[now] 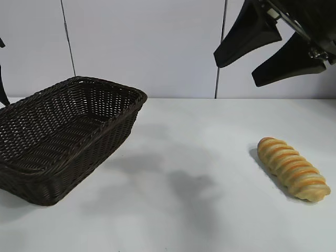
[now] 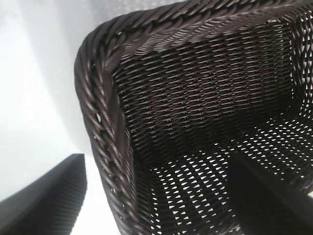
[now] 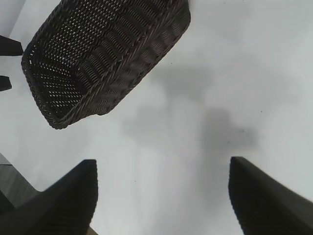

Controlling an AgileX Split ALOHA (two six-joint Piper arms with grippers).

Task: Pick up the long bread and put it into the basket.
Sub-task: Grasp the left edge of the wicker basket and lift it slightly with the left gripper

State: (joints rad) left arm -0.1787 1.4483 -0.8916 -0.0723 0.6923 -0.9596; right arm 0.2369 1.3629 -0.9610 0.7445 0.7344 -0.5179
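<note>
A white table (image 1: 210, 210) runs back to a pale panelled wall (image 1: 157, 47). The basket (image 1: 31, 173) sits at the left, the long bread (image 1: 292, 168) lies near the right edge, well apart, with bare table between. The right gripper (image 1: 262, 50) hangs above bare table, jaws released. The left gripper (image 2: 156, 196) straddles the basket's left rim, jaws spread.

The long bread (image 1: 293, 169) lies flat at the lower right of the exterior frame, a golden-tan loaf with spiral ridges banded orange-brown and cream, running diagonally from upper left to lower right. The basket (image 1: 113, 135), dark brown woven wicker with sloping sides and a braided rim, sits at the left, well apart, holding nothing.
</note>
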